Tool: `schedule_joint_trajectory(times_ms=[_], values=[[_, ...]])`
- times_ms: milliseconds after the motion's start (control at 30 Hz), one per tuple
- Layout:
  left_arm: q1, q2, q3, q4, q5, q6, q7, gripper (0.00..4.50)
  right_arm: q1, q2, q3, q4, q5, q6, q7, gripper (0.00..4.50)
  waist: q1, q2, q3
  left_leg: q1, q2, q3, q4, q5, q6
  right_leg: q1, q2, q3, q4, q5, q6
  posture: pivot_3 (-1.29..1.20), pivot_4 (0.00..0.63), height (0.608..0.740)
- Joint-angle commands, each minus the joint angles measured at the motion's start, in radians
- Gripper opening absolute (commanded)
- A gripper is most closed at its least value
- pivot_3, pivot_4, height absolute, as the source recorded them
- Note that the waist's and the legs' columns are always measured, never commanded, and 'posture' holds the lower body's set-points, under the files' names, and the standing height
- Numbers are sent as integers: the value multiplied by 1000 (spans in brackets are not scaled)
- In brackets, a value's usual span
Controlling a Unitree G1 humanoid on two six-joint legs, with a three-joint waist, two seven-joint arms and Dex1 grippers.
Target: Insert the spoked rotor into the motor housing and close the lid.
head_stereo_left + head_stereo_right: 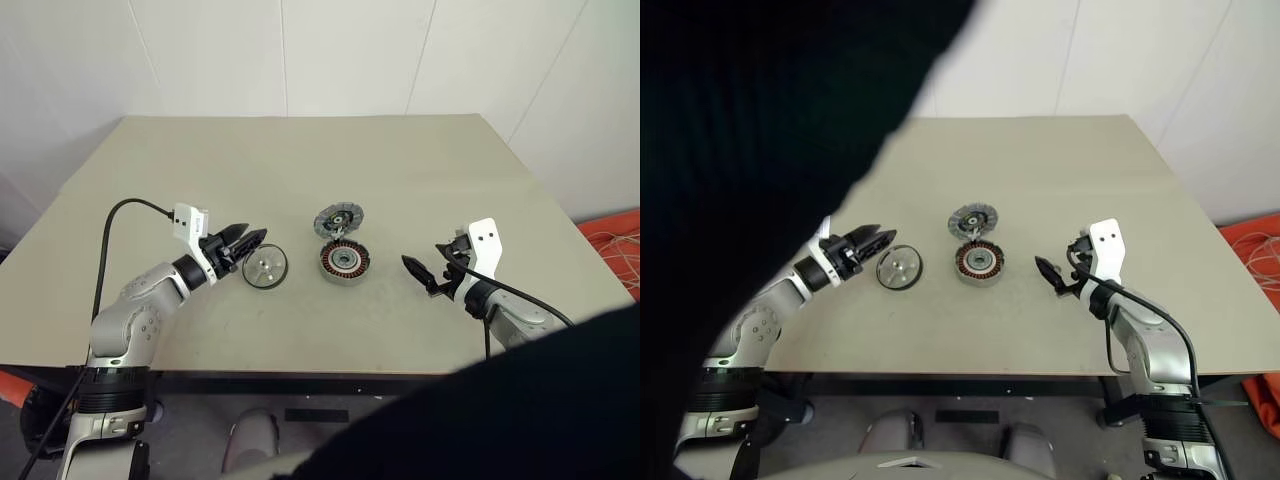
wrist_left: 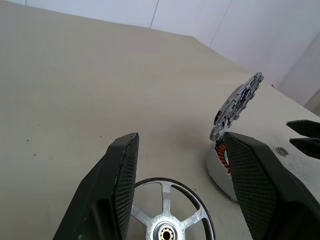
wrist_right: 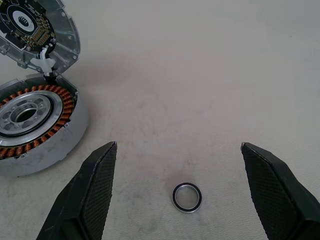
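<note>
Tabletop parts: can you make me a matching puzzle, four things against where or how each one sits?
1. silver spoked rotor with dark rim
2. round copper-wound motor housing
3. grey round lid with circuit board
4. small metal ring

A. propped up, tilted
B. flat on the table, just ahead of the left gripper
C. on the table ahead of the right gripper
D. mid-table, top uncovered

Pairs: 1-B, 2-D, 3-A, 4-C

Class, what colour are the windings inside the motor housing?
Copper-orange, around a silver centre of the motor housing; clearest in the right wrist view.
</note>
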Motion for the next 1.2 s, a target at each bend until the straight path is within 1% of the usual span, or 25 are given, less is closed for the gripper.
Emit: schedule_joint_trajectory(times_ms=[33, 1200], values=[[-25, 4, 6, -21, -1, -20, -11, 2864, -19, -4, -5, -11, -4, -25, 5, 4473, 0, 0, 0, 0, 0, 0, 0, 0, 0, 0, 0, 0, 0, 0, 0, 0, 0, 740], [-11, 2, 7, -39, -6, -17, -6, 2864, -8, -3, -2, 10, -21, -29, 7, 4473, 0, 0, 0, 0, 0, 0, 0, 0, 0, 0, 0, 0, 0, 0, 0, 0, 0, 740]])
